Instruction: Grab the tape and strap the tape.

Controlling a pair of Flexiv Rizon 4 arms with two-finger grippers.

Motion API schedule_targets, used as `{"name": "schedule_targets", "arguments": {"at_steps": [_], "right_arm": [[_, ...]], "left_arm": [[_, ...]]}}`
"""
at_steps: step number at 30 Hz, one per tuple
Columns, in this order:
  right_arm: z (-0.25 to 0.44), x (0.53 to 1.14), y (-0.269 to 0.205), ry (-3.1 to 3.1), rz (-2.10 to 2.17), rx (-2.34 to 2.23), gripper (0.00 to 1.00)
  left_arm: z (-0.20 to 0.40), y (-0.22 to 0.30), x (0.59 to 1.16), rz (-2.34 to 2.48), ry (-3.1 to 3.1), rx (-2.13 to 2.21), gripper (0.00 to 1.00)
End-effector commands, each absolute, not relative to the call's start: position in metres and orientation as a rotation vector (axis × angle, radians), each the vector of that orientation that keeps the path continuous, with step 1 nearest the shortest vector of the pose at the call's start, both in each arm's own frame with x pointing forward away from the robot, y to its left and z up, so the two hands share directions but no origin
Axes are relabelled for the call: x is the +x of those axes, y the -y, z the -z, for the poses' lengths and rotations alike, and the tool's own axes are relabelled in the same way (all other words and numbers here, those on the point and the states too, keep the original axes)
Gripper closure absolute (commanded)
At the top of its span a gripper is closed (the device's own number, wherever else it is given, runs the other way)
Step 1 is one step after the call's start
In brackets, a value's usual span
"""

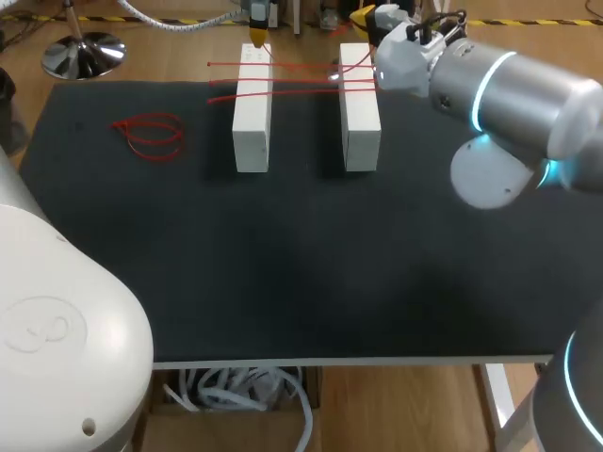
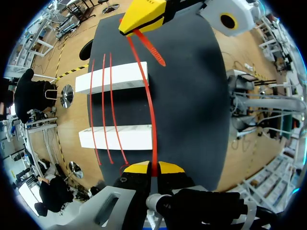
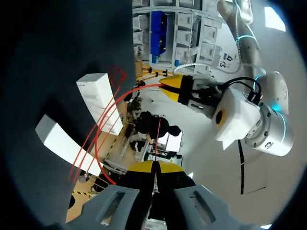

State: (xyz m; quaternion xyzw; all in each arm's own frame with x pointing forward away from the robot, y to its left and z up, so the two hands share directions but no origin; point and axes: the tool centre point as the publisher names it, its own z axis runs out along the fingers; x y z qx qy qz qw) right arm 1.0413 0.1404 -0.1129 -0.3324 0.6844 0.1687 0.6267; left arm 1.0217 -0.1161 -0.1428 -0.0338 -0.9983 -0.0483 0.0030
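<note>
A: Head view?
B: Two white blocks (image 1: 252, 113) on the black counter (image 1: 283, 264), laid tapes (image 1: 292, 66) across both. Loose tape bundle (image 1: 151, 137) well apart.
A: Left wrist view?
B: Left claw (image 2: 153, 167) clamped on the red tape (image 2: 149, 96), which runs over both blocks to the right claw (image 2: 134, 24).
A: Right wrist view?
B: Right claw pinched on that tape's other end.

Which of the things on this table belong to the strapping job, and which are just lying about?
Job in hand:
held strap, gripped by left fingers and right fingers
left block and right block
fitted straps across both blocks

Lying about:
loose red bundle, apart from the blocks
</note>
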Motion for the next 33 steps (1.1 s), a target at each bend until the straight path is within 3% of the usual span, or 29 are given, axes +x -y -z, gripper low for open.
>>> {"name": "schedule_targets", "arguments": {"at_steps": [1,19,23,26,33], "right_arm": [[0.115,1.04,-0.141,-1.587,0.026,-0.364,1.0],[0.108,1.063,-0.149,-1.524,0.089,-0.158,1.0],[0.101,1.061,-0.157,-1.511,-0.078,-0.179,1.0],[0.093,1.062,-0.17,-1.5,-0.52,-0.195,1.0],[0.093,1.062,-0.17,-1.5,-0.52,-0.195,1.0]], "left_arm": [[0.143,0.116,1.021,0.154,3.131,-0.105,1.0],[0.143,0.116,1.021,0.154,3.131,-0.105,1.0],[0.143,0.116,1.021,0.154,3.131,-0.105,1.0],[0.143,0.116,1.021,0.154,3.131,-0.105,1.0],[0.143,0.116,1.021,0.154,3.131,-0.105,1.0]]}}
